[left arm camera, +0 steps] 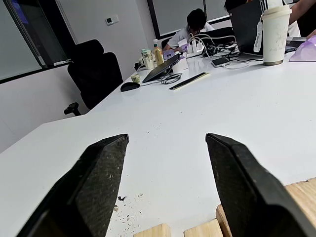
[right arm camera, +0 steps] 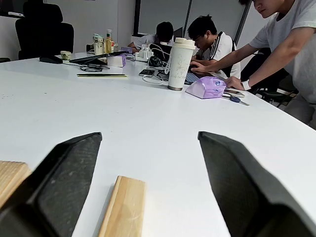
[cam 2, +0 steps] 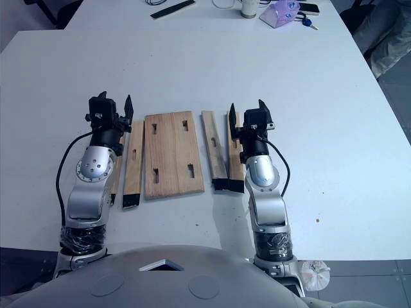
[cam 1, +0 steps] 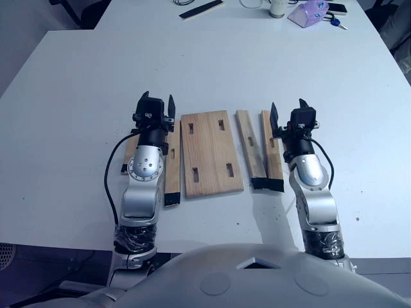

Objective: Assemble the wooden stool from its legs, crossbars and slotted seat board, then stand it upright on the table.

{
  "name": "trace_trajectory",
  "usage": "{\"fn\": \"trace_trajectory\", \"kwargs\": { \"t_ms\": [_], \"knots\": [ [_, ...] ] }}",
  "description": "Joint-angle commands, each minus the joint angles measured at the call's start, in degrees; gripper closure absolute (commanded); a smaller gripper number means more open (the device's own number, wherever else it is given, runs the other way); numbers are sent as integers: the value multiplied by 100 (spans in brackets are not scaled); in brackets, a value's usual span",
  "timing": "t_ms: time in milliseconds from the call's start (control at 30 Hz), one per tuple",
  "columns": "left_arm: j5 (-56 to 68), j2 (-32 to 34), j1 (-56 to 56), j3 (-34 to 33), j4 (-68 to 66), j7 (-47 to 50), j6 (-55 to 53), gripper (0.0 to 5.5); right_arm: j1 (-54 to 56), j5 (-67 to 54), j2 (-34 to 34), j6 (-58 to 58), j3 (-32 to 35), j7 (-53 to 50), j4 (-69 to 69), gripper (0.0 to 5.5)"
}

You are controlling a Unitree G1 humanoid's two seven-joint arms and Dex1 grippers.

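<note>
Stool parts lie flat and unassembled on a white tabletop (cam 1: pixel 96 83) in the head view: one seat board (cam 1: pixel 212 153) with four slots, two wooden strips (cam 1: pixel 249 149) just right of it, and two more wooden strips (cam 1: pixel 172 173) on its left. The left end effector (cam 1: pixel 158 101) and right end effector (cam 1: pixel 288 104) sit above the strips, released and holding nothing. A lidded cup (cam 1: pixel 277 6), contents unseen, and a purple pouch (cam 1: pixel 308 13) stand at the far edge.

Left wrist view: spread fingers (left arm camera: pixel 94 182), with a black office chair (left arm camera: pixel 94 74) beyond.

Right wrist view: one of the wooden strips (right arm camera: pixel 123 207) lies between spread fingers (right arm camera: pixel 64 182).
</note>
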State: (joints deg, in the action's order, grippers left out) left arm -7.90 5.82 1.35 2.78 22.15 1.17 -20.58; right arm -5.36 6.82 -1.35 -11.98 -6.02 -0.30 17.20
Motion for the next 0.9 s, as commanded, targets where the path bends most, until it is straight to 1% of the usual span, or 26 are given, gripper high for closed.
{"fn": "trace_trajectory", "kwargs": {
  "t_ms": [33, 900],
  "knots": [
    [-87, -28, -51, 14, 29, 28, -138, 260, 5, -48, 35, -84, 10, 11, 55, 189],
    [-80, -105, -210, -42, -38, 50, -377, 260, 83, -35, 97, -77, 31, -37, -34, 189]
  ]
}}
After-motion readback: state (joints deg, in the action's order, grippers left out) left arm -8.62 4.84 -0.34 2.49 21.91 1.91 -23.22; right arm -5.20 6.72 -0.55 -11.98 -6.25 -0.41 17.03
